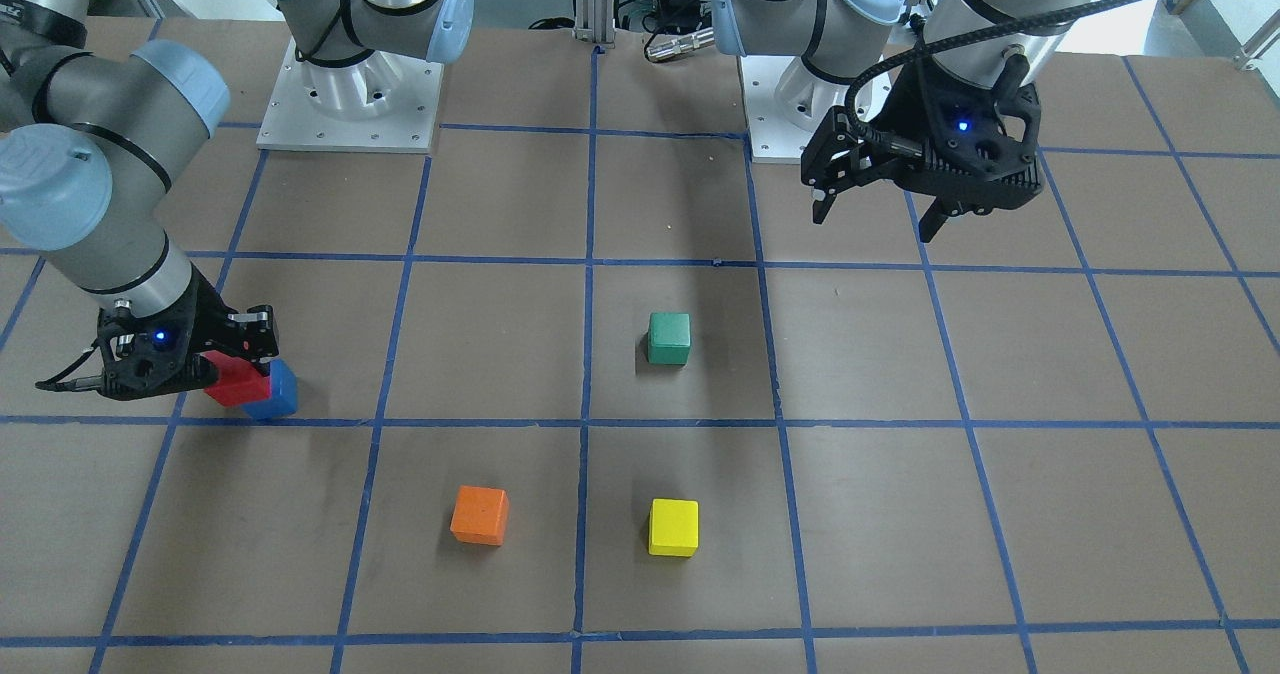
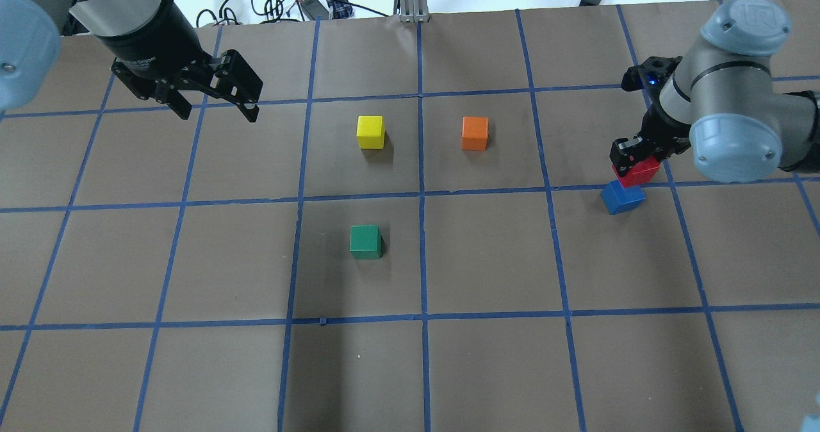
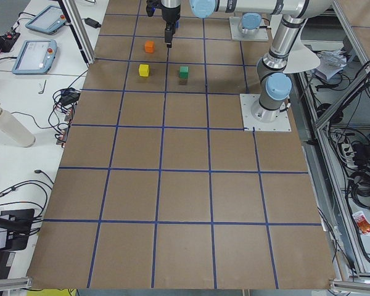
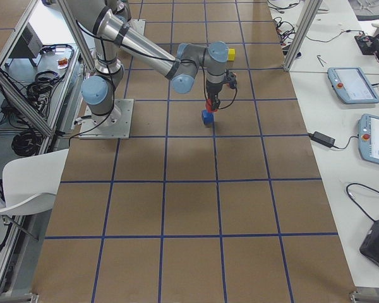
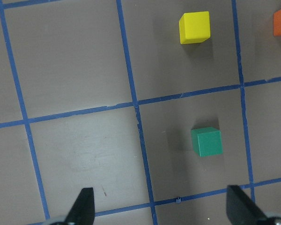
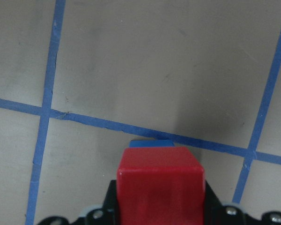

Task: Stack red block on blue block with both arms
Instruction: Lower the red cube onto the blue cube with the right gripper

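My right gripper (image 2: 634, 161) is shut on the red block (image 2: 637, 172) and holds it just above the blue block (image 2: 622, 197), which sits on the table by a blue tape line. In the front-facing view the red block (image 1: 238, 382) overlaps the blue block (image 1: 275, 393) under that gripper (image 1: 240, 354). The right wrist view shows the red block (image 6: 161, 180) between the jaws with a sliver of the blue block (image 6: 151, 143) beyond it. My left gripper (image 2: 214, 102) is open and empty, high above the table's far left; it also shows in the front-facing view (image 1: 878, 216).
A yellow cube (image 2: 370, 131) and an orange cube (image 2: 474, 133) sit in the far middle squares. A green cube (image 2: 365, 241) sits nearer the middle. Blue tape lines grid the brown table. Arm bases stand at the robot's edge.
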Tool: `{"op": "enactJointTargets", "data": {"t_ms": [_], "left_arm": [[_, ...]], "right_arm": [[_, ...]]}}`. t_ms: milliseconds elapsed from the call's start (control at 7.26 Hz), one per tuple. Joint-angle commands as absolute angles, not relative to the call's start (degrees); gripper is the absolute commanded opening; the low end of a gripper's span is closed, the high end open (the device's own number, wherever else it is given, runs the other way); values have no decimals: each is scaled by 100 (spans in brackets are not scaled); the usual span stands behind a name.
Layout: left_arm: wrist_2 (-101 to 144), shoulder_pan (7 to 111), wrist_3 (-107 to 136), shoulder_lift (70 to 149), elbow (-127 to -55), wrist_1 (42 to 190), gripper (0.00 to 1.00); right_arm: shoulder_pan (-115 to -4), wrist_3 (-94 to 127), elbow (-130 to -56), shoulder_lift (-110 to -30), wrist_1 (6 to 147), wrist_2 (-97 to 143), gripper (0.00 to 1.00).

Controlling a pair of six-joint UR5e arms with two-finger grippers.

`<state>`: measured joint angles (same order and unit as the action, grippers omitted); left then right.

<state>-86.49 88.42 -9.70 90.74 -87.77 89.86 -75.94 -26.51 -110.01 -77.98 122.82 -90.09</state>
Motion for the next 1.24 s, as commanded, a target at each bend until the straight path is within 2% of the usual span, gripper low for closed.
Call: {"op": "enactJointTargets", "data": {"t_ms": [0, 1101], "left_arm": [[-8648, 8842, -967, 9079, -8771, 8982, 100], [-8640, 8842, -967, 9088, -8780, 8877, 100]], "right_arm": [[-7576, -2689, -11004, -7691, 12331, -9017, 0], [-7453, -2725, -11259, -7664, 12611, -9000, 0]]}}
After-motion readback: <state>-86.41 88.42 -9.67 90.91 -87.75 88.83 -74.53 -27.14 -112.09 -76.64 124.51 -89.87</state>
